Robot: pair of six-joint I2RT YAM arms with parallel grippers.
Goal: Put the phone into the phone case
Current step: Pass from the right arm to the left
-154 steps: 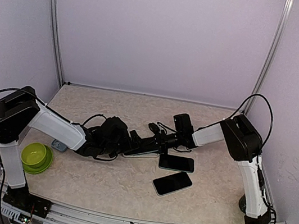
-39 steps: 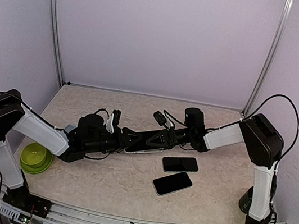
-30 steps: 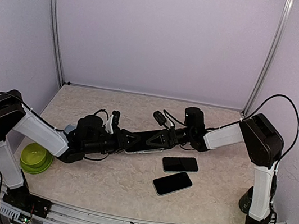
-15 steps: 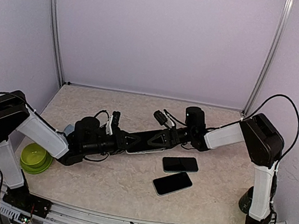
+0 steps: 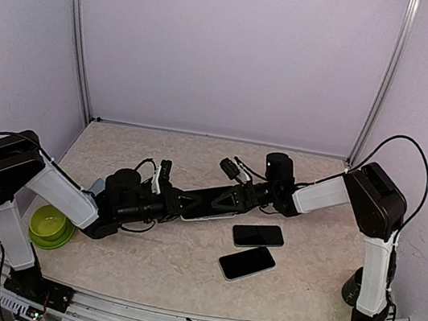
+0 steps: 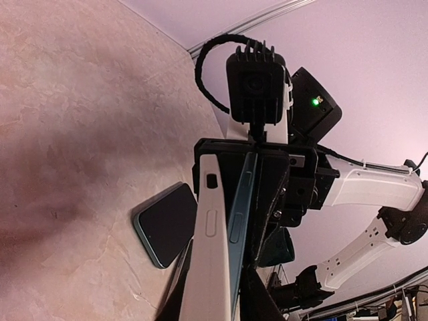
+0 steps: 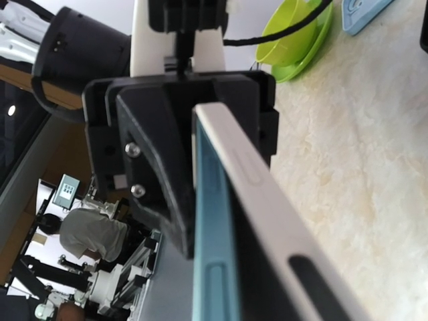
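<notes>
Two-arm insertion, mid-table. The phone case (image 6: 208,257), white with side cut-outs, and the teal-edged phone (image 6: 239,214) are held edge-up together above the table (image 5: 178,281), slung between the two arms near its middle. In the left wrist view the pair meets at the near end and stands slightly apart at the far end, so the phone is only partly seated. The right tool (image 6: 242,152) is closed on that far end, its black fingers gripping only the phone. The left tool (image 7: 200,110) is closed on the opposite end, with one finger (image 7: 157,194) lying against the phone's face and the other behind the case. Two spare phones lie screen-up on the table to the right of the held pair: a dark one (image 5: 255,235) just below the right arm and a second (image 5: 245,262) nearer the front edge. A green bowl (image 5: 49,224) sits at the left front, beside the left arm's base, with a pale blue flat item (image 7: 361,12) close to it.
</notes>
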